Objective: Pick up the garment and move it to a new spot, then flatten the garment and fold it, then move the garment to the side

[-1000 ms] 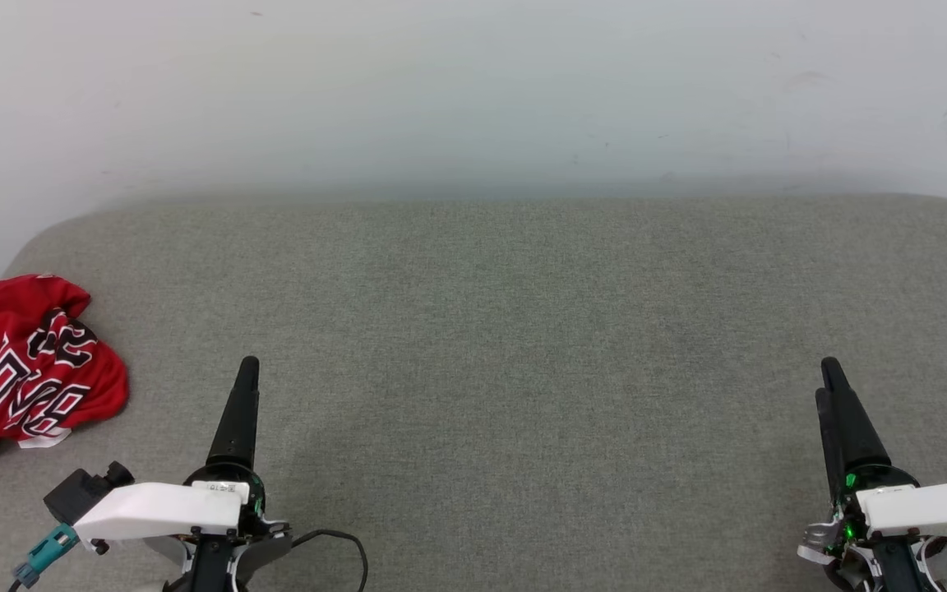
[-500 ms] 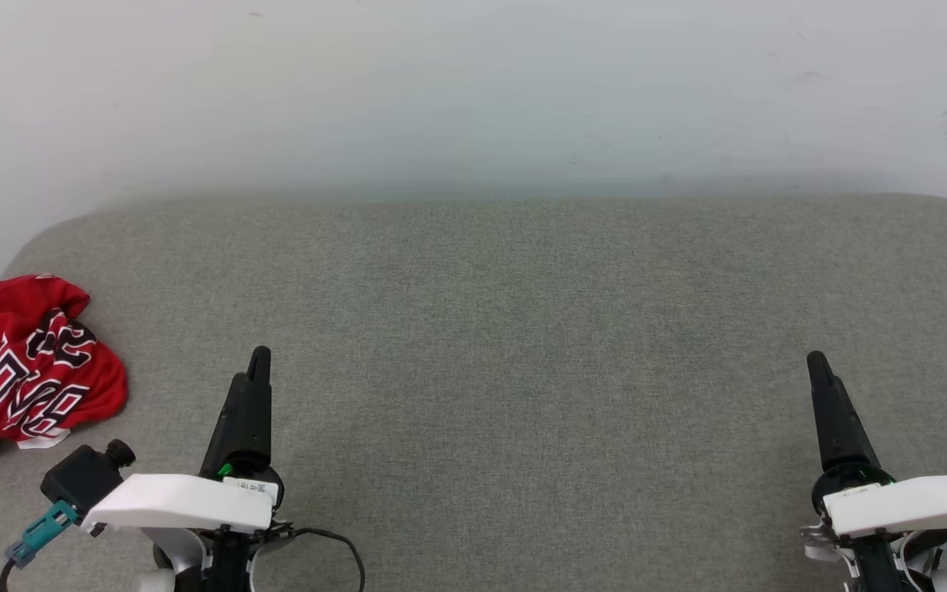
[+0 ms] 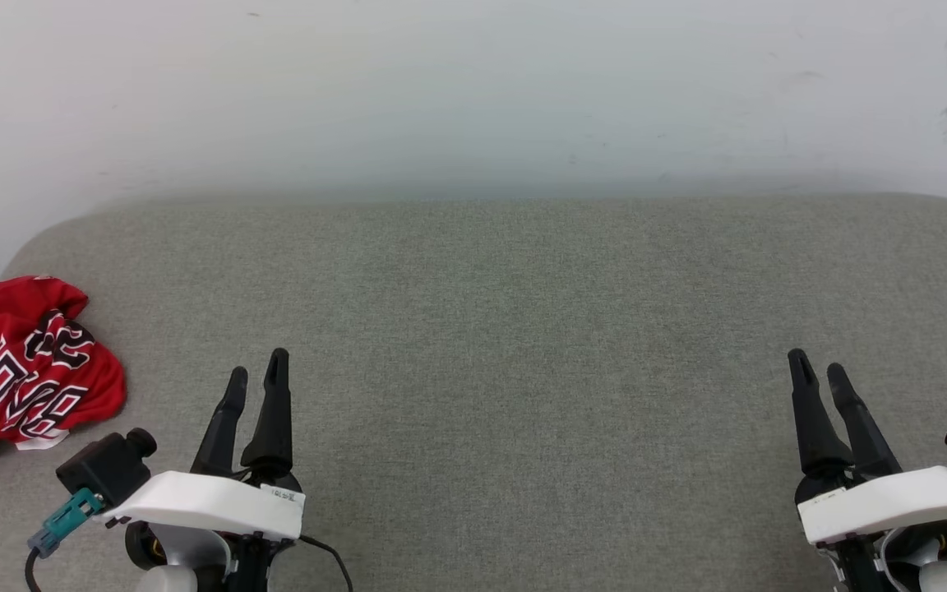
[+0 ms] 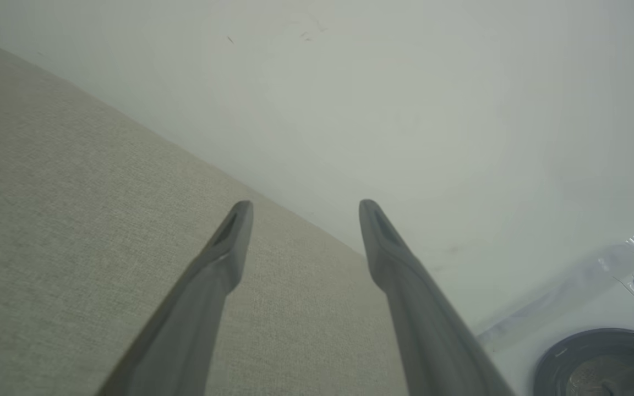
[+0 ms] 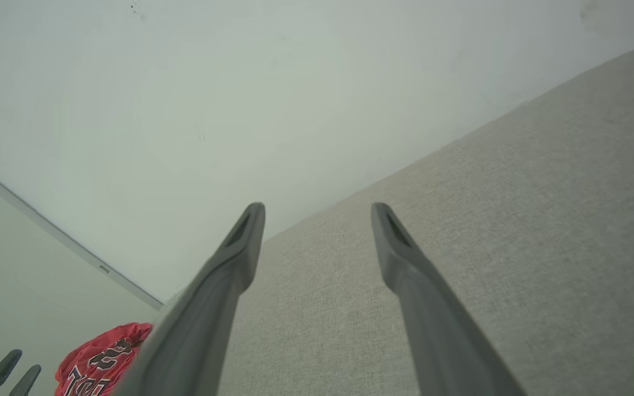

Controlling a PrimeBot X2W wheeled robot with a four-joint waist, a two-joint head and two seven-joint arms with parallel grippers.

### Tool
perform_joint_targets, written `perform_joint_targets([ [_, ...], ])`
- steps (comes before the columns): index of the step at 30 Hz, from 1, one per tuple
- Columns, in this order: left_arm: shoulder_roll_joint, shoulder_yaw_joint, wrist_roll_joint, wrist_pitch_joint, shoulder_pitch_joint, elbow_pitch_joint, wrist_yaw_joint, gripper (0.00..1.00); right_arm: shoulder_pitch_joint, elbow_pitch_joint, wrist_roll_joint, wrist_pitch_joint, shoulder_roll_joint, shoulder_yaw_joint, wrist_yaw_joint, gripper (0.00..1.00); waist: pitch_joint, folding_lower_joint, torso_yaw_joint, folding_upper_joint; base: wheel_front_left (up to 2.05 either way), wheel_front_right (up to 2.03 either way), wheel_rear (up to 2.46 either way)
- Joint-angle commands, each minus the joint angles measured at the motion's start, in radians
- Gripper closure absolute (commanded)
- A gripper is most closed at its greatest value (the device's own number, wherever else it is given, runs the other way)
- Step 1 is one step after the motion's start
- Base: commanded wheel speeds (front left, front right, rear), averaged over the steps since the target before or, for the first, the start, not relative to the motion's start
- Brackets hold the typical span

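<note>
Red jersey (image 3: 25, 362): crumpled, untouched, well left of left gripper (image 3: 257, 366). Left gripper, right gripper (image 3: 816, 363): spread, empty. Pickup, flattening, folding, side-move pending.

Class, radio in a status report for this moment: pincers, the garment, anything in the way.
Status: left pincer open, empty; right pincer open, empty. The garment crumpled at the grey cushion's far left edge, untouched. Nothing between left pincer and garment.
</note>
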Motion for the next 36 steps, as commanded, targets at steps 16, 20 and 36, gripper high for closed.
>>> perform_joint_targets([
  [16,0.007,0.0,0.253,-0.048,0.001,0.011,0.002,0.0,0.01,-0.046,-0.272,0.002,0.008,-0.012,0.0,0.0,0.0,0.0,-0.001,0.0,0.0,0.0,0.0],
  [20,0.008,0.001,0.306,-0.059,0.0,0.02,0.007,0.0,0.012,-0.053,-0.316,0.006,0.011,-0.009,0.0,0.0,0.0,0.0,-0.001,0.0,0.0,0.0,0.0],
  [36,0.008,-0.001,0.468,-0.096,0.0,0.052,0.012,0.0,0.025,-0.072,-0.457,0.015,0.02,-0.013,0.0,0.0,-0.001,0.0,-0.003,0.0,0.0,0.0,0.0],
])
